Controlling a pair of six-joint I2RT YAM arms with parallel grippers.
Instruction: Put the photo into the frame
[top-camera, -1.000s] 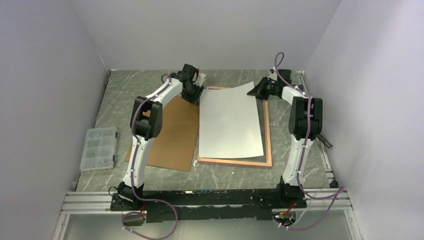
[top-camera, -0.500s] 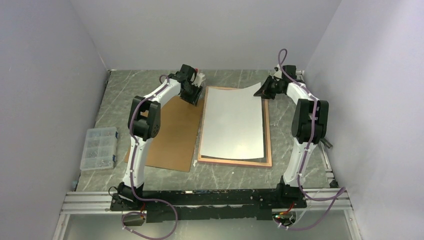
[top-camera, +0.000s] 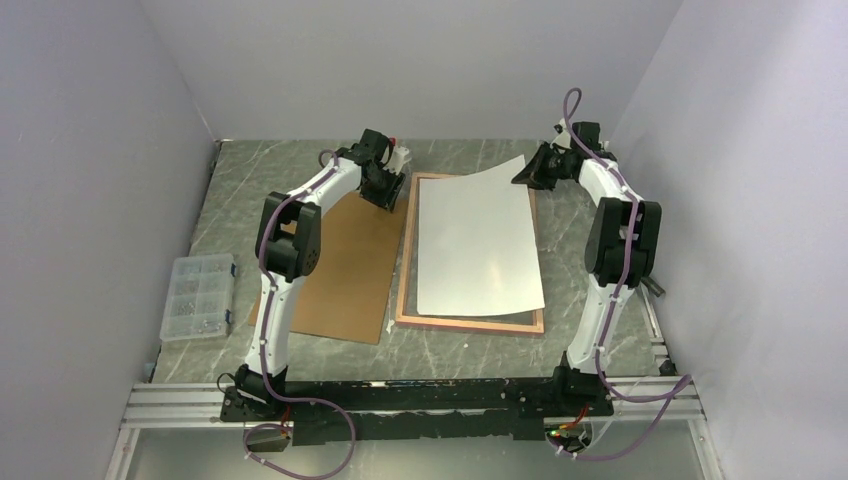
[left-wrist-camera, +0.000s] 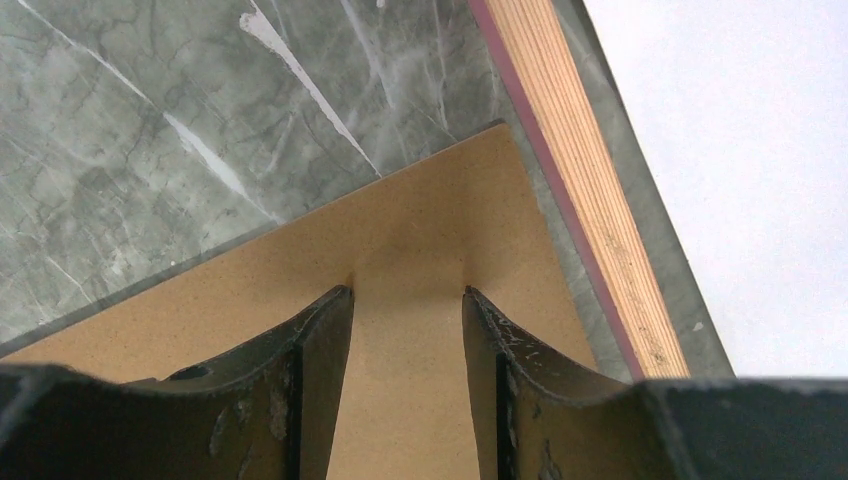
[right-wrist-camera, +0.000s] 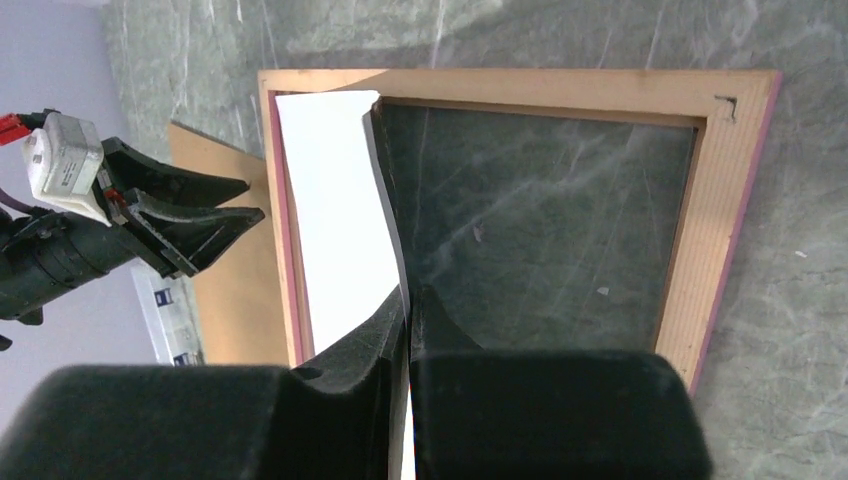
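The photo (top-camera: 480, 250) lies white back up over the frame (top-camera: 470, 322), which rests rear side up on the table with its light wood rails showing. My right gripper (top-camera: 527, 172) is shut on the photo's far right corner and holds that corner lifted off the frame. The right wrist view shows the thin sheet (right-wrist-camera: 335, 210) pinched edge-on in the right gripper (right-wrist-camera: 408, 295), above the clear pane and the wooden rail (right-wrist-camera: 715, 220). My left gripper (top-camera: 385, 195) hovers open over the far right corner of the brown backing board (left-wrist-camera: 430, 230), nothing between its fingers (left-wrist-camera: 320, 340).
The brown backing board (top-camera: 340, 265) lies flat to the left of the frame, a narrow gap from its left rail. A clear parts box (top-camera: 200, 297) sits near the table's left edge. Grey walls close in the table on three sides.
The right gripper has moved right and farther back with the photo's corner. The sheet has swung right across the frame. The left arm has shifted only slightly.
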